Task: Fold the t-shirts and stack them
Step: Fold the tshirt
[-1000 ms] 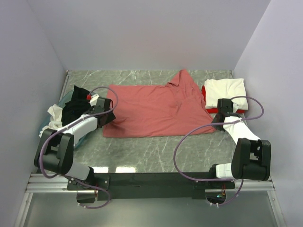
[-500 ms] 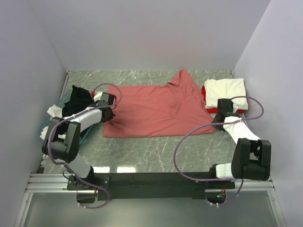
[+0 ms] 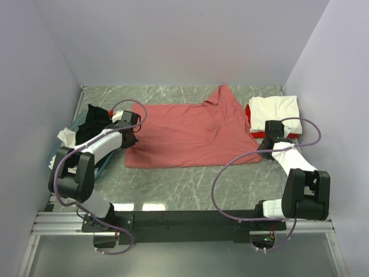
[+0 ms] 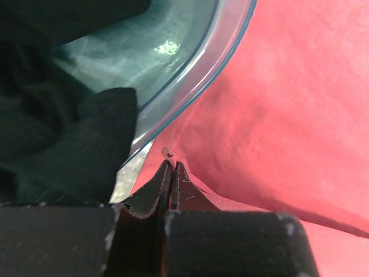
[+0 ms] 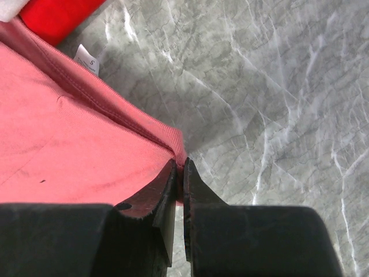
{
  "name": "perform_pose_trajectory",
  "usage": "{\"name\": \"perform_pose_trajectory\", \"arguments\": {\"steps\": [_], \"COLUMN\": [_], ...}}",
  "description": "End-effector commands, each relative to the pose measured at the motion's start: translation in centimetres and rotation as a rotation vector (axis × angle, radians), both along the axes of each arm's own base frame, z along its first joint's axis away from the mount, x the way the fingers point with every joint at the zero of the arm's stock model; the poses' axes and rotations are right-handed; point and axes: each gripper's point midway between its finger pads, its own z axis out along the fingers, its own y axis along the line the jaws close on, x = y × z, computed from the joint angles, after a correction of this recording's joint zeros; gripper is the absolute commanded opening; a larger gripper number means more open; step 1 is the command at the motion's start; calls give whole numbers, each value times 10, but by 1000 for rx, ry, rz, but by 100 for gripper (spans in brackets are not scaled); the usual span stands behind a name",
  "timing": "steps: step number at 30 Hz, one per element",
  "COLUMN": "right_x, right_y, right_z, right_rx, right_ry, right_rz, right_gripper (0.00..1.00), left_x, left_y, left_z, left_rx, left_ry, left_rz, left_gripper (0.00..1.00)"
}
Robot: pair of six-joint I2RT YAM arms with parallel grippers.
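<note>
Left fingers (image 4: 151, 196) pinched shut on the salmon-pink t-shirt's (image 3: 190, 135) left edge beside the teal basin (image 4: 190, 63); right fingers (image 5: 158, 196) nipped on its near right corner. Stacked already: cream-white shirt (image 3: 274, 108) over red shirt (image 3: 293, 136), far right. Pink one flat on the bench (image 3: 173, 184), partly folded, long axis left-right, collar rightward; black shirt (image 3: 92, 124) and white shirt (image 3: 66, 138) waiting in basin.
</note>
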Motion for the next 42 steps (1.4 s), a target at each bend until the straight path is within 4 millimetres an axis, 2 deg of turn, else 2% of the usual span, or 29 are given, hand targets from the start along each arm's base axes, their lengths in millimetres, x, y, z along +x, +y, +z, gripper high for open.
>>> {"name": "perform_pose_trajectory", "arguments": {"steps": [1,5,8,12,13,15,16,18,20,21,22,25,27,28,31,34,39,42], "right_x": [0,0,0,0,-1,-1,-1,-1,-1,-1,0,0,0,0,0,0,0,0], "right_y": [-7,-7,-6,-6,-6,-6,-6,-6,-5,-5,-5,-5,-5,-5,-4,-5,-4,-4], "right_z": [3,3,2,3,2,2,1,1,1,1,2,1,1,1,0,0,-1,0], "right_rx": [-22,-21,-18,-18,-19,-18,-16,-16,-15,-15,-15,-13,-11,-12,-11,-11,-9,-9], "right_ry": [-6,-8,-4,-7,-3,-5,-2,-4,-2,0,-4,-2,-1,1,2,4,2,2], "right_rz": [-16,-16,-13,-14,-11,-12,-11,-11,-10,-9,-10,-6,-7,-6,-5,-7,-5,-7], "right_gripper": [2,2,2,2,2,2,2,2,2,2,2,2,2,2,2,2,1,1], "left_x": [-2,-6,-7,3,5,14,17,27,30,34,36,45,46,47,41,36,24,16], "left_y": [12,16,18,19,19,21,21,20,20,21,21,20,17,14,3,-15,-46,-73], "left_z": [27,39,39,39,31,32,22,22,13,16,16,34,44,55,61,56,35,25], "left_rx": [44,49,61,85,99,126,144,156,170,181,188,187,182,174,155,119,48,11], "left_ry": [-34,-57,-42,-33,-10,0,31,35,66,62,67,17,-20,-57,-91,-95,-65,-55], "left_rz": [32,49,51,54,52,52,52,42,37,41,43,50,42,39,12,-37,-121,-184], "left_gripper": [1,1,1,2,2,2,3,5,20,34,41,60,70,71,73,74,74,73]}}
